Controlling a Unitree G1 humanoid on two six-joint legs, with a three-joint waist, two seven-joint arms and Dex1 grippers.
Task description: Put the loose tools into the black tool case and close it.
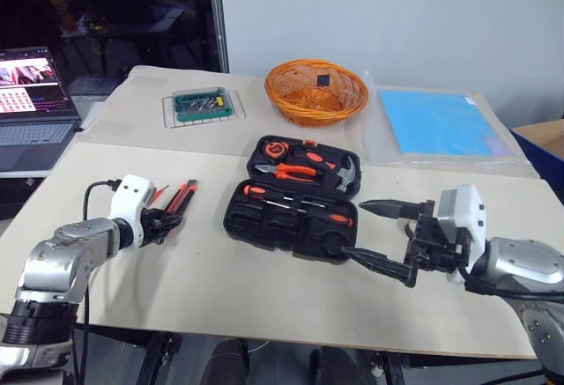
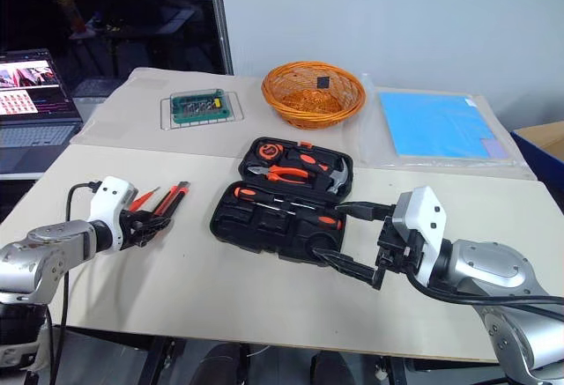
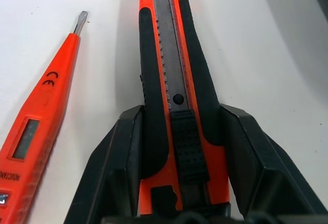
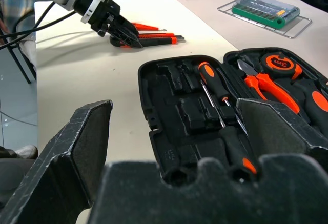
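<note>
The black tool case (image 1: 251, 219) lies open at the table's middle, with screwdrivers (image 1: 300, 211), pliers (image 1: 295, 172) and a tape measure (image 1: 278, 149) in its recesses. Left of it lie two loose tools: an orange-and-black utility knife (image 3: 169, 80) and an orange tester screwdriver (image 3: 41, 111). My left gripper (image 1: 167, 222) has its fingers pressed on both sides of the knife's handle, which still rests on the table. My right gripper (image 1: 352, 226) hovers wide open at the case's front right corner, holding nothing.
An orange wicker basket (image 1: 315, 90) and a green bit case (image 1: 204, 105) sit at the back. A blue sheet (image 1: 436, 122) lies at the back right, a laptop (image 1: 31, 94) stands off the table's left, and a cardboard box (image 1: 546, 134) is at the far right.
</note>
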